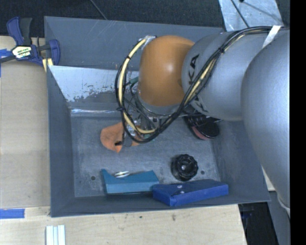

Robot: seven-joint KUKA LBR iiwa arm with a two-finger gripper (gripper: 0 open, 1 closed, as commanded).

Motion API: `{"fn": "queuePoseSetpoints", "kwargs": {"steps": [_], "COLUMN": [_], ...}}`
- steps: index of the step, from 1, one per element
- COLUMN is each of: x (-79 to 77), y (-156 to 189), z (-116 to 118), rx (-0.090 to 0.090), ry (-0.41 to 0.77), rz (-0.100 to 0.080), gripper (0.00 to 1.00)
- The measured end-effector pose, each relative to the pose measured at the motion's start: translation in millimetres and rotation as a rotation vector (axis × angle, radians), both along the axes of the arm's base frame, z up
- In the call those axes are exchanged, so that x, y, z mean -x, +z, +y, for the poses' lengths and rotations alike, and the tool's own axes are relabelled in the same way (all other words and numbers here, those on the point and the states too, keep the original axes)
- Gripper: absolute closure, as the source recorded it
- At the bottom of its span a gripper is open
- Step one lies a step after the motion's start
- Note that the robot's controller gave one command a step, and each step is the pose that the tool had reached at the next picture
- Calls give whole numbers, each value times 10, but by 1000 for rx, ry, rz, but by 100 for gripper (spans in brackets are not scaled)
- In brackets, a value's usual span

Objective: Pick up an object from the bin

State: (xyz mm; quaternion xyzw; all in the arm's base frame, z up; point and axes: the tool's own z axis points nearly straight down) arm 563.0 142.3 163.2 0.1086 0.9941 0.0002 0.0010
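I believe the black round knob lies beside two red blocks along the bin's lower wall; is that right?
Not quite: the camera view shows the blocks are blue, a lighter block and a darker block; the black round knob does lie beside them.

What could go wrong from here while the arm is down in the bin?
The gripper is right by the orange lump near the middle of the bin; the lump looks soft and may squash or slip out of a grasp. The red and black thing lies partly under the arm and could get bumped. The loose cables hang low and might snag.
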Motion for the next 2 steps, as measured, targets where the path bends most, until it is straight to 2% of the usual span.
{"fn": "queuePoseSetpoints", "kwargs": {"steps": [1, 2], "x": [0, 13], "y": [0, 447], "z": [0, 1], "rx": [0, 2], "ry": [0, -22], "rz": [0, 6], "gripper": [100, 100]}}
